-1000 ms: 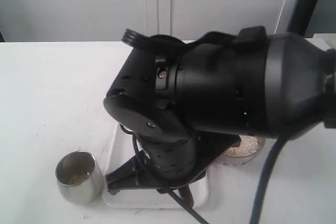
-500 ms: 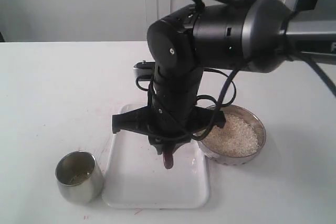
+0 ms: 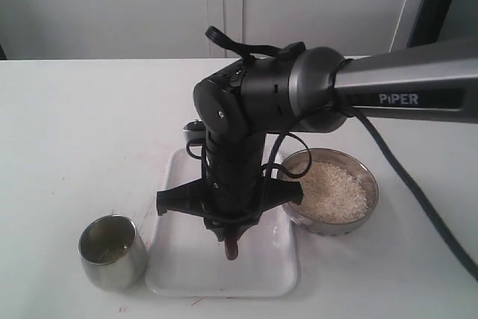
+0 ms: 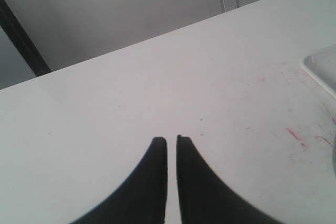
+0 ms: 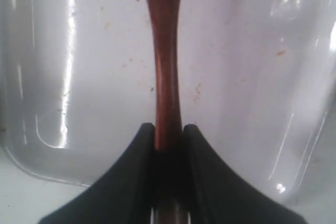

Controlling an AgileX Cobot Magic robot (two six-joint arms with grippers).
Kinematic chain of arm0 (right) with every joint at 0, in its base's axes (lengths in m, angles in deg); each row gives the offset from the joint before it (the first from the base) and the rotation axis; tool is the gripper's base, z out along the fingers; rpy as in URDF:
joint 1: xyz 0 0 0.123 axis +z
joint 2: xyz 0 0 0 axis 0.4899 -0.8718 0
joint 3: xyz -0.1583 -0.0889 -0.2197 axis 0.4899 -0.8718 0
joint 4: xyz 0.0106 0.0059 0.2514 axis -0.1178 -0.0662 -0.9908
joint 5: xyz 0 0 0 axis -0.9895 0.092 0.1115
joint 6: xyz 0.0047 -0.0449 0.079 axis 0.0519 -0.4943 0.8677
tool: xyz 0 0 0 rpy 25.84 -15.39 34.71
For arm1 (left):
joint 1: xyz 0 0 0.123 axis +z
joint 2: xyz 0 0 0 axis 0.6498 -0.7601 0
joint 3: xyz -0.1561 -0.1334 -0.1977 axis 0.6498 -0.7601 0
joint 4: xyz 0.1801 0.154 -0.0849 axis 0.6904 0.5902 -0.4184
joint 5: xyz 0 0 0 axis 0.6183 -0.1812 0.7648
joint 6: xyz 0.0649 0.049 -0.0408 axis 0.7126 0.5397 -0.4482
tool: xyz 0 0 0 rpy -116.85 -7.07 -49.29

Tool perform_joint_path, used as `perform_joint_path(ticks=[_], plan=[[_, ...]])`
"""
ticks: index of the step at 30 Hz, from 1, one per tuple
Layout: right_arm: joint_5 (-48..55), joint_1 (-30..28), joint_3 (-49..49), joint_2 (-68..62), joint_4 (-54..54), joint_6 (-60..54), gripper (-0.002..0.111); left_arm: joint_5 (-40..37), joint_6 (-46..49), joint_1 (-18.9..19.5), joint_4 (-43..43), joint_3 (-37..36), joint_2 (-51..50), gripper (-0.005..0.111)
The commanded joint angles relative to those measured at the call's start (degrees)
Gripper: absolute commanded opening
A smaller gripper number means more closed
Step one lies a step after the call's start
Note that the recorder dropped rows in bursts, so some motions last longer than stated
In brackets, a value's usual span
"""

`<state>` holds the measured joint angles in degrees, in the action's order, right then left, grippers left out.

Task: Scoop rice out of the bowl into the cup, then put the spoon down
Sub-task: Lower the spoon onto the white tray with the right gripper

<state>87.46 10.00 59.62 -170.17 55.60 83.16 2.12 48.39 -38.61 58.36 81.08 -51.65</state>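
most of the spoon (image 3: 232,247) hides behind the right arm (image 3: 239,147); only its dark tip shows above the white tray (image 3: 187,268). the right gripper (image 5: 169,129) clamps its handle; the left gripper (image 4: 171,141) has its jaws nearly together, empty. the bowl (image 3: 340,228) holds rice (image 3: 336,190), the cup (image 3: 112,274) a few grains. since half a second ago the arm has shifted left, uncovering more of the bowl.

a plain white worktop (image 3: 75,132) carries three things in a row near its front edge. a steel cup (image 3: 112,274) stands upright at the left, a shallow white tray (image 3: 187,259) lies in the middle, and a wide steel bowl (image 3: 340,228) sits at the right. the cup is just beside the tray's left edge, with a gap between them. the bowl is close against the tray's right edge; whether they touch cannot be told. faint red smudges (image 4: 294,134) mark the worktop near a corner of the tray.
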Motion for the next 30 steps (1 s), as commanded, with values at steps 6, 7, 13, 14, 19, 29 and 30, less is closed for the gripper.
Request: perform_joint_path(ticks=[6, 7, 13, 14, 19, 29, 30], plan=[[-1.86, -0.62, 1.98, -2.08, 0.0, -0.75, 0.0, 0.33, -0.08, -0.39, -0.5, 0.35, -0.05, 0.014], [-1.57, -0.62, 2.49, -2.51, 0.0, -0.75, 0.0, 0.33, -0.08, -0.39, -0.5, 0.35, -0.05, 0.014], [-1.34, -0.62, 4.15, -3.57, 0.0, -0.75, 0.0, 0.33, -0.08, -0.39, -0.5, 0.35, -0.05, 0.014], [-1.33, -0.73, 4.15, -3.57, 0.0, -0.75, 0.0, 0.33, -0.08, -0.39, -0.5, 0.35, -0.05, 0.014], [1.0, -2.35, 4.15, -3.57, -0.33, -0.75, 0.0, 0.33, -0.08, -0.39, -0.5, 0.35, -0.05, 0.014], [2.85, -2.9, 4.15, -3.57, -0.45, -0.75, 0.0, 0.33, -0.08, -0.39, -0.5, 0.35, -0.05, 0.014], [2.85, -2.9, 4.15, -3.57, -0.45, -0.75, 0.0, 0.33, -0.08, -0.39, -0.5, 0.35, -0.05, 0.014]])
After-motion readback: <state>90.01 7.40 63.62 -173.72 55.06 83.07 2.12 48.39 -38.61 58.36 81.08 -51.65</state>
